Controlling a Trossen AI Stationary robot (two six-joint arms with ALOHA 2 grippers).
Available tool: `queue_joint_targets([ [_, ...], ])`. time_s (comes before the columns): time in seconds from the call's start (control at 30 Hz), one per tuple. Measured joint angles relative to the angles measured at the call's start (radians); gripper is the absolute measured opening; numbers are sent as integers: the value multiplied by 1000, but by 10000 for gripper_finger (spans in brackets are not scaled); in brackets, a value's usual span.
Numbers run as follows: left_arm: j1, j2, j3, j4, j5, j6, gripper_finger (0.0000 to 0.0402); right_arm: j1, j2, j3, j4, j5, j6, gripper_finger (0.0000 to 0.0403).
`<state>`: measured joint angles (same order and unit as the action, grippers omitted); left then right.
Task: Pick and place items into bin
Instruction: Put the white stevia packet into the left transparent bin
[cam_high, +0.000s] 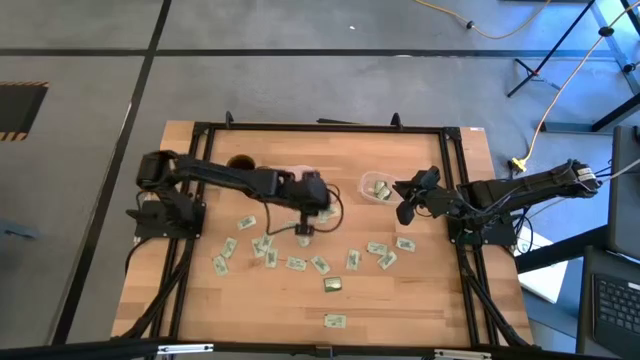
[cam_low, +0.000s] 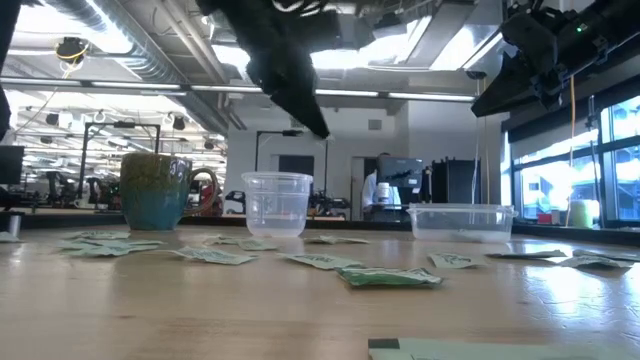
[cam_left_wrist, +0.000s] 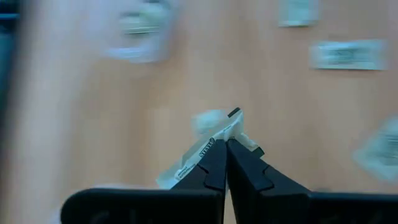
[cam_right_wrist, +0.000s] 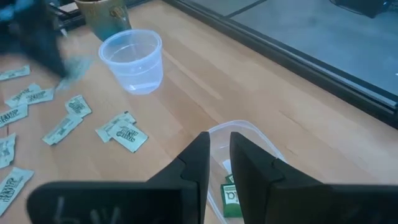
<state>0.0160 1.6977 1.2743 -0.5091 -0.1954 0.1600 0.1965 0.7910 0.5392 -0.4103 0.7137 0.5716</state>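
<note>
Wooden table (cam_high: 400, 300), framed by a dark rail, carries the work area; beyond it the low view shows an open workshop with ceiling lights. Scattered packets (cam_high: 296, 264) lie flat across the middle of the table, with one darker olive-gold packet (cam_high: 333, 285) among them and a single packet (cam_high: 334, 321) set apart near the front edge. A clear cup (cam_right_wrist: 133, 61) and a green mug (cam_low: 155, 190) stand toward the back. The bin (cam_high: 377, 187), a shallow clear container, sits just in front of the right gripper (cam_right_wrist: 216, 149) and already holds at least one packet. The left gripper (cam_left_wrist: 226, 142) is over the middle of the table, above the scatter, with its fingers closed tight on one held packet (cam_left_wrist: 208, 138), which is pinched at one edge and hangs clear of the surface. The right gripper hovers over the bin with a narrow gap between its fingers; nothing is visibly held there. Judged from this layout, the step in hand is the lift and carry of a picked packet by the left arm, and most of the task remains, since the greater number of packets are on the table. The next move calls for carrying the packet back to the clear cup without losing the edge grip, centring it over the opening before release, and keeping clear of the right arm, which occupies the space above the bin.
</note>
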Motion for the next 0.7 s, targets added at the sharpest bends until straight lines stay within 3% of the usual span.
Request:
queue_joint_targets([
  [0.07, 25, -15, -1, -51, -73, -1, 3, 0, 0, 0, 0, 0, -2, 67],
  [0.17, 72, -20, -1, -79, -99, -20, 3, 0, 0, 0, 0, 0, -3, 67],
  [0.37, 173, 12, -37, -100, -91, -68, 3, 0, 0, 0, 0, 0, -4, 67],
  [0.7, 253, 10, -107, -37, 27, -106, 8, 0, 0, 0, -3, 0, -5, 67],
])
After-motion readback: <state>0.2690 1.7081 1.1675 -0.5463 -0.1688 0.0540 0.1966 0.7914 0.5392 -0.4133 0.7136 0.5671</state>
